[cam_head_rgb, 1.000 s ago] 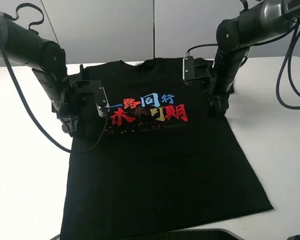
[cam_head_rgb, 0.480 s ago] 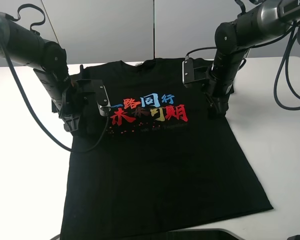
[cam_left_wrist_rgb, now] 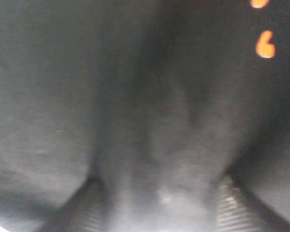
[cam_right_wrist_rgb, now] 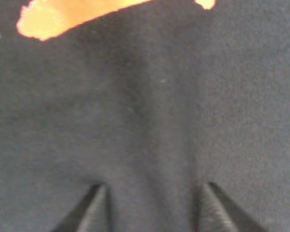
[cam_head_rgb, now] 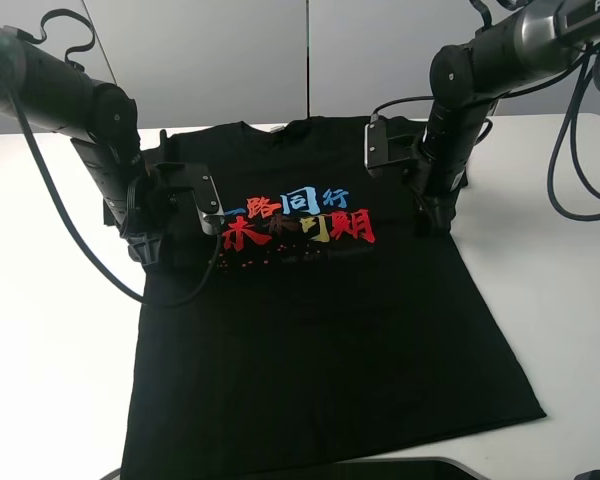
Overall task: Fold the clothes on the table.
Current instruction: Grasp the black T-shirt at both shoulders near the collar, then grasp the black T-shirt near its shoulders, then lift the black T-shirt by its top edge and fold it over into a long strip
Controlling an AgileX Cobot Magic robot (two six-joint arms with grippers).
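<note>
The black T-shirt lies flat and face up on the white table, collar at the far side, with red, blue and yellow characters on its chest. My left gripper is pressed down on the shirt's left side, just below the sleeve. In the left wrist view its fingers stand apart with a raised ridge of black cloth between them. My right gripper is pressed on the shirt's right side below the sleeve. In the right wrist view its fingers are apart over the cloth, with a faint ridge between.
Bare white table lies to the left and right of the shirt. A dark curved object shows at the near edge. Black cables hang at the right, behind my right arm. A grey wall stands behind the table.
My left gripper has closed partway on the cloth. My right gripper has closed a little too. The shirt lies as before.
</note>
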